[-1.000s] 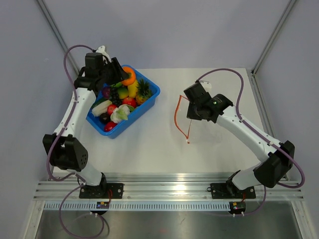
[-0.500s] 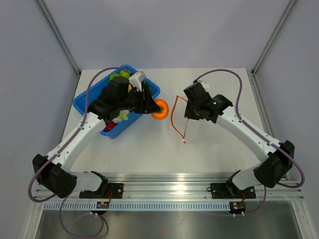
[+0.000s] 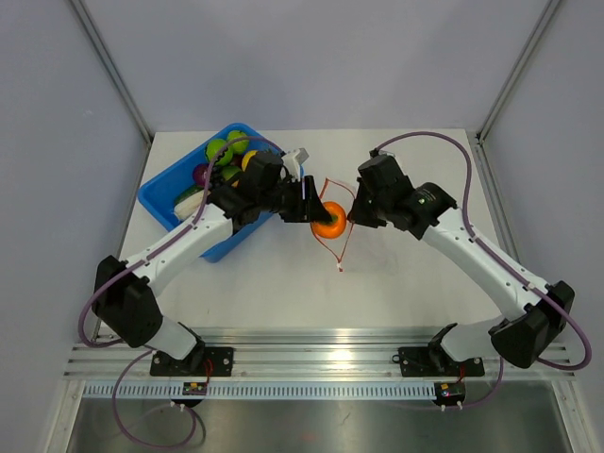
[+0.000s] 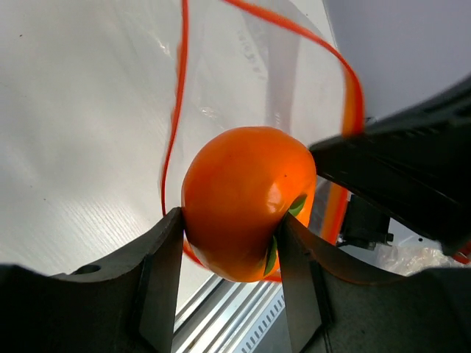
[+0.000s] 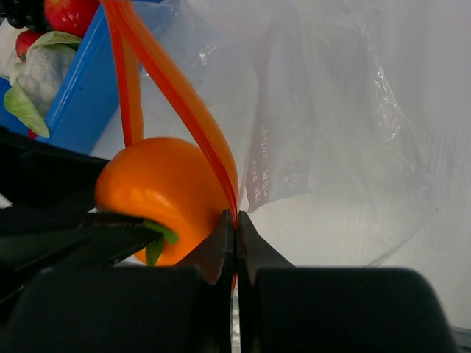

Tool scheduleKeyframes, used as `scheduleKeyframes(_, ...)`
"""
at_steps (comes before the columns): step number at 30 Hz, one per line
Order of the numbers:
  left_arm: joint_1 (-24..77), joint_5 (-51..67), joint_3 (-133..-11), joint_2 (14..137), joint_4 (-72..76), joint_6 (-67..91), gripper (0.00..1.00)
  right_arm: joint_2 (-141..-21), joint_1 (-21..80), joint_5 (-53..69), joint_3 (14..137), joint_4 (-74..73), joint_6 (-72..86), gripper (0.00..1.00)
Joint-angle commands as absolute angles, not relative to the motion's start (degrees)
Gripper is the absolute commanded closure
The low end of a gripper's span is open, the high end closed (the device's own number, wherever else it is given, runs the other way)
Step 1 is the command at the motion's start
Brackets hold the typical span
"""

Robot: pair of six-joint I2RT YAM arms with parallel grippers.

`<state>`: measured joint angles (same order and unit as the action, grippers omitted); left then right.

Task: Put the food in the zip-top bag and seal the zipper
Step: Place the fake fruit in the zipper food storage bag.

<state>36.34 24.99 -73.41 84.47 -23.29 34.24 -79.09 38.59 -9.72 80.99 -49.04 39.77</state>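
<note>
The orange [image 3: 327, 219] hangs above the middle of the table [image 3: 406, 283], right at the open mouth of the zip-top bag [image 5: 338, 147]. From above it sits inside the loop that the zipper [image 5: 184, 110] makes. In the left wrist view one run of the strip passes along its left side and curls under it, while the other arcs over to its right. A small green leaf shows on its underside. The left gripper [image 3: 321, 215] has the orange clamped between its two fingers [image 4: 163, 257], one pad on each side of the fruit, and reaches in from the left.

The bag's mouth is held open, facing left towards the orange. Its clear, crinkled body spreads to the right and towards the near edge, with faint print on one panel. The right gripper [image 3: 357, 212] comes in from the right and pinches one run of the zipper, its jaws closed to a hairline on the strip just beside the orange. From there the strip trails down to a tip hanging above the table nearer the arms.

To the left, on the far left part of the table, stands the blue bin [image 3: 156, 186]. The rest of the food lies in it: green apples [image 3: 219, 148], a purple piece [image 3: 201, 175], a red piece [image 5: 70, 11] and a pale leafy piece [image 5: 33, 73].
</note>
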Motion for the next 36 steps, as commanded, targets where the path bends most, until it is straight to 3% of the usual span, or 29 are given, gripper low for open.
scheduleKeyframes(1, 36.65, 22.5, -77.86, 85.87, -20.57, 35.16, 1.0, -76.03, 38.94, -7.03, 81.83, -47.11, 41.22, 1.0)
scheduleKeyframes(13, 39.2, 17.58, -85.61, 91.76, -27.25, 32.52, 0.98, -74.97, 38.94, -2.11, 79.8, -43.42, 44.12, 1.0)
scheduleKeyframes(14, 39.2, 17.58, -85.69, 91.67, -27.59, 32.17, 0.9, -74.97, 38.94, -2.37, 79.72, -43.5, 44.21, 1.0)
scheduleKeyframes(15, 39.2, 17.75, -86.3, 91.5, -28.03, 31.91, 0.66, -74.8, 38.94, -2.63, 79.72, -43.68, 44.21, 1.0)
scheduleKeyframes(16, 39.2, 17.84, -86.74, 91.41, -28.65, 31.56, 0.51, -74.71, 38.94, -3.16, 79.54, -43.86, 44.21, 1.0)
scheduleKeyframes(18, 39.2, 18.02, -87.8, 90.79, -30.84, 29.98, 0.3, -74.27, 38.94, -3.95, 79.37, -44.12, 44.3, 1.0)
scheduleKeyframes(19, 39.2, 18.19, -89.28, 90.44, -31.89, 29.36, 0.14, -74.09, 38.94, -4.56, 79.19, -44.21, 44.38, 1.0)
scheduleKeyframes(21, 39.2, 18.81, -91.04, 89.39, -35.23, 26.99, 0.06, -73.48, 38.93, -5.27, 78.93, -44.38, 44.47, 1.0)
scheduleKeyframes(26, 39.2, 21.18, -97.71, 87.19, -45.84, 16.91, 0.09, -72.08, 38.85, -7.38, 78.49, -44.65, 45.0, 1.0)
scheduleKeyframes(32, 31.39, 22.4, -96.77, 81.22, -46.07, 15.64, 0.32, -70.93, 38.94, -8.53, 77.61, -44.3, 45.53, 1.0)
scheduleKeyframes(34, 26.38, 21.54, -95.89, 81.12, -45.53, 16.87, 0.33, -70.93, 38.94, -8.44, 77.61, -44.47, 45.18, 1.0)
scheduleKeyframes(36, 23.83, 18.83, -95.8, 82.17, -45.7, 16.35, 0.26, -71.02, 38.94, -8.52, 77.87, -44.56, 44.91, 1.0)
